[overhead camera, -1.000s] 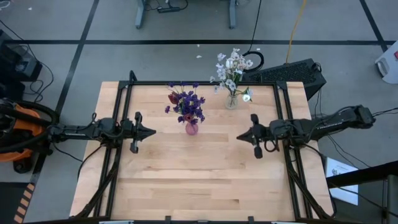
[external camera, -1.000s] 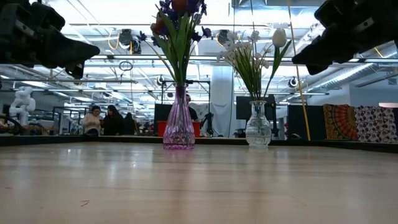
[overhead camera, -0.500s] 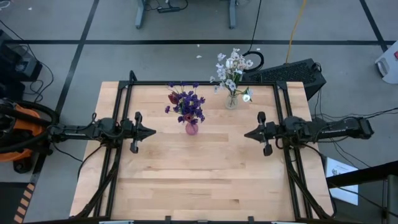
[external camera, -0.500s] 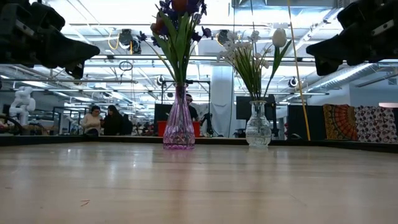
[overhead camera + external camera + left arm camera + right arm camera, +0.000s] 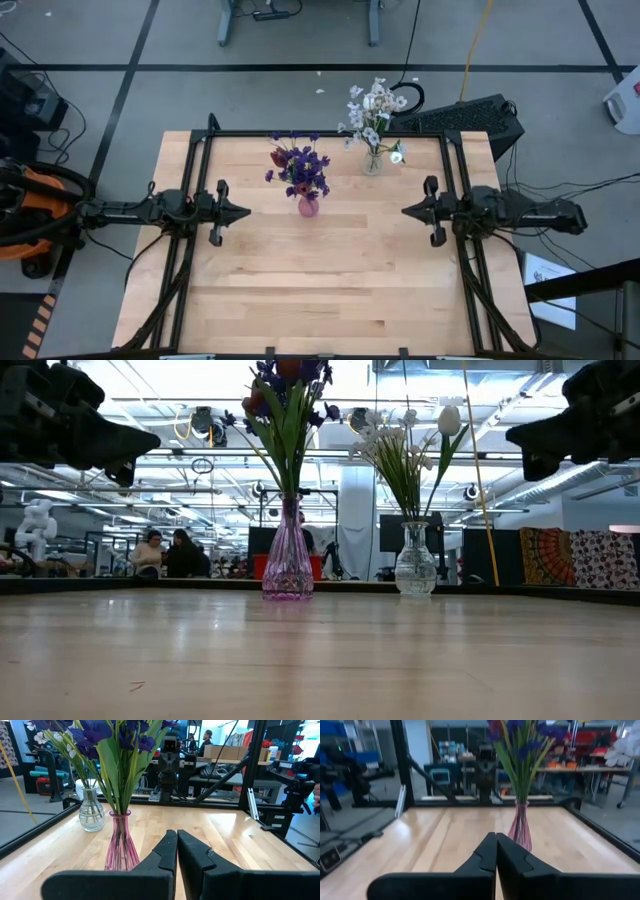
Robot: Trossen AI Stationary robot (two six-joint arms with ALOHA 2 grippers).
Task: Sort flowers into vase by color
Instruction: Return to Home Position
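Across your table (image 5: 330, 290), the right arm has pulled back toward its own edge, so the right gripper (image 5: 405, 211) now hangs empty with its fingers pressed together, mirroring the left gripper (image 5: 247, 212), which is unmoved and equally closed. The purple flowers (image 5: 298, 170) stand in the purple vase (image 5: 308, 206) and the white flowers (image 5: 372, 105) in the clear vase (image 5: 372, 162). Sorting looks finished, and only homing remains.
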